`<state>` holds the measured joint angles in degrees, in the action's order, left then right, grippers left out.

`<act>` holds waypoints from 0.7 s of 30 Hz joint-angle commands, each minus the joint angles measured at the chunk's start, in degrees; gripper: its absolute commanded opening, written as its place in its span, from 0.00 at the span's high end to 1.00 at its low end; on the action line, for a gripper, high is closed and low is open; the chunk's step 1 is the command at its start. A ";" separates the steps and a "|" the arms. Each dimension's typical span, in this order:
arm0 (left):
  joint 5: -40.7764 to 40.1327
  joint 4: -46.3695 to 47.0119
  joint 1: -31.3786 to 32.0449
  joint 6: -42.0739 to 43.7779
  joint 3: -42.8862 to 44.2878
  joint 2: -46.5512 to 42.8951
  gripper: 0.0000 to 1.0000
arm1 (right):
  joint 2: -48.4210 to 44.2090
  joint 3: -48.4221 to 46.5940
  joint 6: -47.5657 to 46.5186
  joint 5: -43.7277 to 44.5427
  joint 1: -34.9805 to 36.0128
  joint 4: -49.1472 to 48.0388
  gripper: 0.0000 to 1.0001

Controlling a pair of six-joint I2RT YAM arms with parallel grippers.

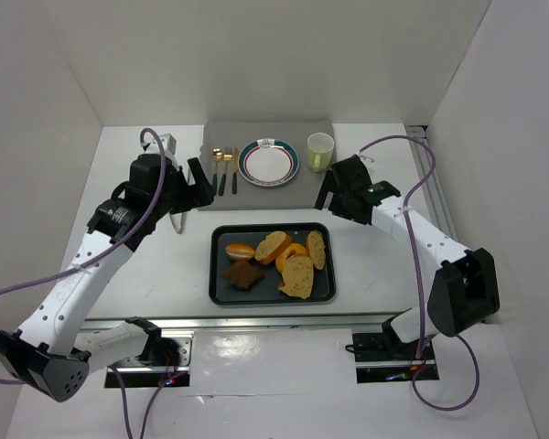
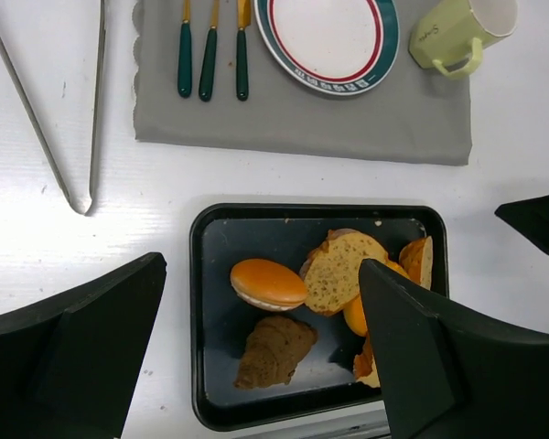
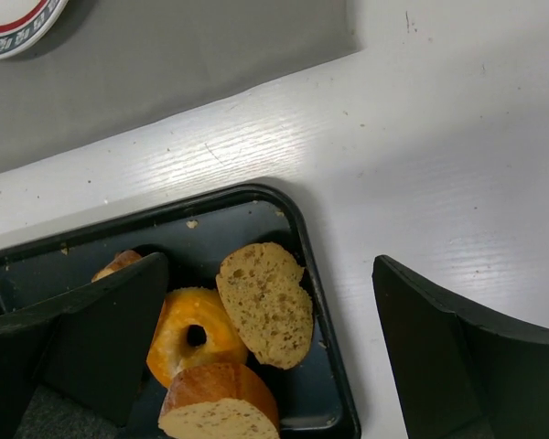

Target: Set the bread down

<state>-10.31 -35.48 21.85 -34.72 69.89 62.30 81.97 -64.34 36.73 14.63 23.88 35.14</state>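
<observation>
Two claws, both spread wide, nothing between the fingers of either. Left claw (image 1: 199, 183) over the bench (image 1: 174, 274), at the left end of the grey mat (image 1: 256, 197); right claw (image 1: 328, 196) at the mat's right end, just short of the green mug (image 1: 320, 151). Bread in the black tray (image 1: 214, 265), between the two claws and nearer the arm bases. Round bun (image 2: 267, 283) and dark pastry (image 2: 274, 352) off to the right of the left claw. Seeded slice (image 3: 265, 302) and glazed ring (image 3: 215, 343) nearer the arm bases than the right claw, toward its left finger. White plate (image 1: 268, 162) and cutlery (image 1: 223, 169) on the mat, beyond both claws. Metal tongs (image 2: 73, 137) ahead of the left claw, off to its left.
</observation>
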 commanded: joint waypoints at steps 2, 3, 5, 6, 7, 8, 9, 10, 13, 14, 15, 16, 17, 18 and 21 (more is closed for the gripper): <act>-2.33 -0.98 -0.49 -0.08 1.74 0.89 0.00 | -1.90 0.00 0.71 2.42 -0.94 0.37 0.00; -4.18 -1.60 -0.49 0.44 1.74 1.67 0.00 | -1.91 0.00 0.71 2.42 -0.94 0.37 0.00; -9.88 -3.97 -1.02 0.97 1.74 5.01 0.00 | -1.91 0.00 0.71 2.42 -0.94 0.37 0.00; -13.82 -7.63 -1.97 0.97 2.27 6.85 0.00 | -1.91 0.00 0.71 2.42 -0.94 -0.24 0.00; -14.91 -9.67 -3.46 0.97 3.92 8.95 0.00 | -2.43 0.00 0.71 1.90 -0.94 -0.24 0.00; -15.96 -11.61 -4.09 0.97 4.72 11.24 0.00 | -2.43 0.00 0.19 1.89 -0.94 -0.24 0.00; -17.63 -13.45 -4.61 0.97 5.25 15.44 0.00 | -2.43 0.00 0.18 1.89 -0.94 -0.24 0.00; -18.43 -15.38 -4.62 1.75 5.26 17.39 0.00 | -2.43 0.00 -0.34 1.89 -0.94 -0.24 0.00; -19.67 -16.99 -8.74 1.06 5.87 24.60 0.00 | -3.66 1.40 -0.87 -0.65 -2.08 -2.43 0.00; -18.71 -16.99 -11.01 0.45 6.48 26.01 0.00 | -3.66 2.19 -0.87 -1.88 -2.08 -3.40 0.00; -16.44 -16.20 -11.99 0.44 6.49 27.16 0.00 | -4.45 2.72 -1.39 -4.33 -2.08 -4.45 0.00; -15.11 -15.32 -12.79 1.66 6.49 29.17 0.00 | -5.06 2.72 -1.40 -5.31 -2.60 -6.11 0.00; -13.53 -14.27 -13.58 2.28 7.10 30.23 0.00 | -5.07 2.72 -1.40 -6.10 -2.61 -6.13 0.00; -11.95 -12.52 -15.50 2.81 7.10 31.20 0.00 | -5.07 2.72 -2.01 -6.63 -2.61 -6.83 0.00; -4.39 -10.05 -18.76 4.74 9.65 35.51 0.00 | -3.67 2.03 -3.15 -6.64 -3.22 -6.83 0.00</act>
<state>-20.95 -48.47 5.34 -32.69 75.37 96.01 79.09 -61.73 35.40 9.78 21.32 32.49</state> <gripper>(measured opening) 1.000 0.994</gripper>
